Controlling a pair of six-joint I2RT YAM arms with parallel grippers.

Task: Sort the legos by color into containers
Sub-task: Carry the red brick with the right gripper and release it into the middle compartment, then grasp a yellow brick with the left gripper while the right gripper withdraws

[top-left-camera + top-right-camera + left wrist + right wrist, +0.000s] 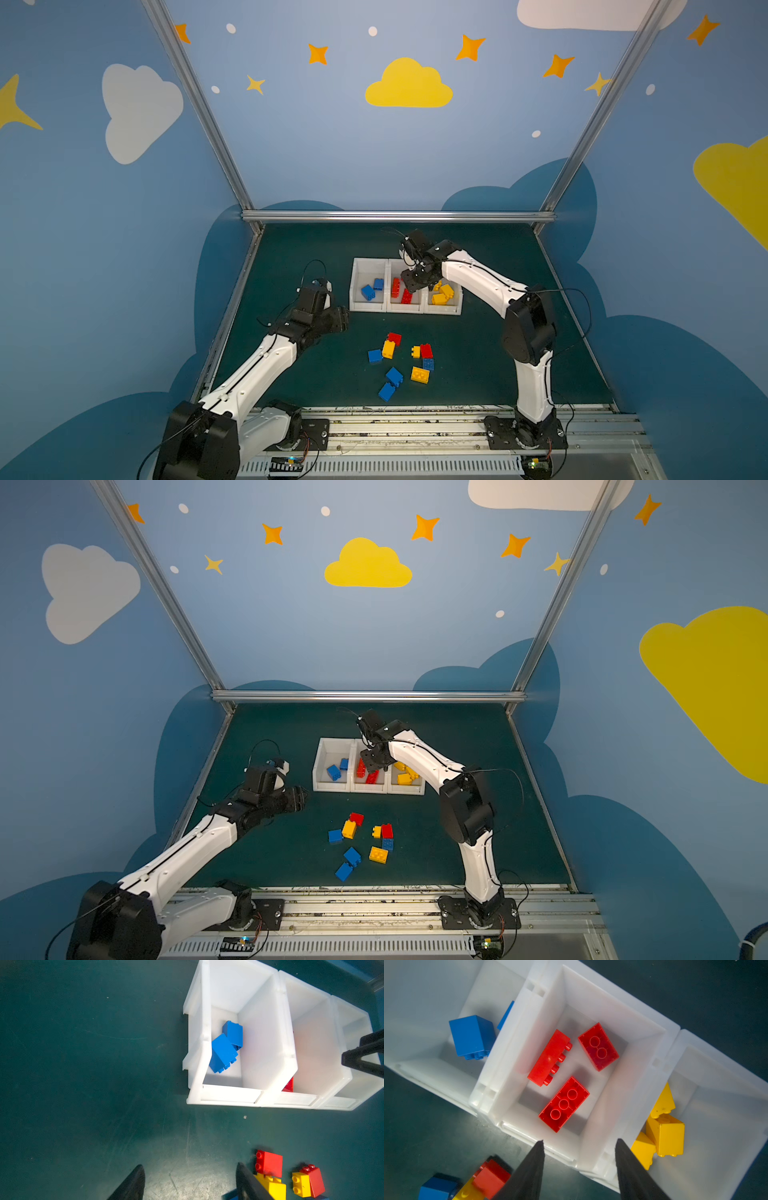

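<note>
Green mat (478, 365), three red legos (563, 1104) countable only from right wrist

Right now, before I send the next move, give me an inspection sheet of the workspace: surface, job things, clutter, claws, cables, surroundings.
Surface: dark green mat, scuffed.
Job's things: three joined white bins; two blue bricks in the left one, three red bricks in the middle, yellow bricks in the right; nine loose bricks on the mat in front.
Clutter: nothing seen.
Claws: left claw open, empty, above the mat; right claw open, empty, above the middle bin.
Cables: black cables loop off both arms, away from the bricks.
Surroundings: blue painted walls, aluminium frame.
</note>
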